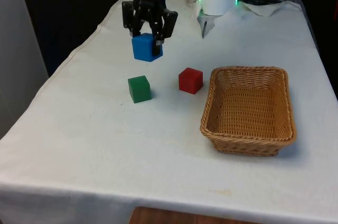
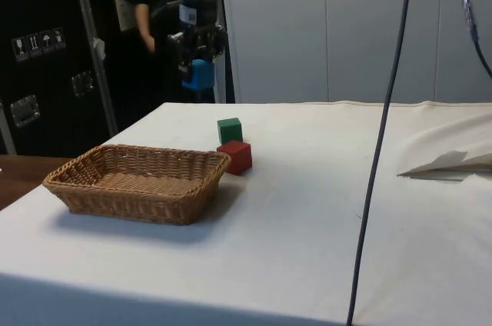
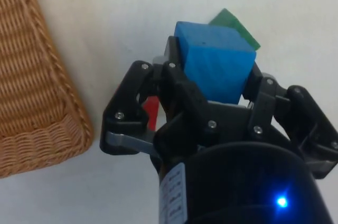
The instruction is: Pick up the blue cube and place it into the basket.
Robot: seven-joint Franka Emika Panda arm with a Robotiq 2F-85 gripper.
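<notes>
Gripper (image 1: 148, 38) sits upper left of center in the front view, fingers clamped on the blue cube (image 1: 146, 47), which hangs above the cloth. We're in the carry step, w/ the basket (image 1: 248, 138) at lower right of that frame, well apart from the cube. We'd say keep height as is so the cube clears the near rim, then travel across & lower inside before letting go. Red cube lies between, so we shouldn't dip early. Grip looks off-center in the wrist view; go smooth.
</notes>
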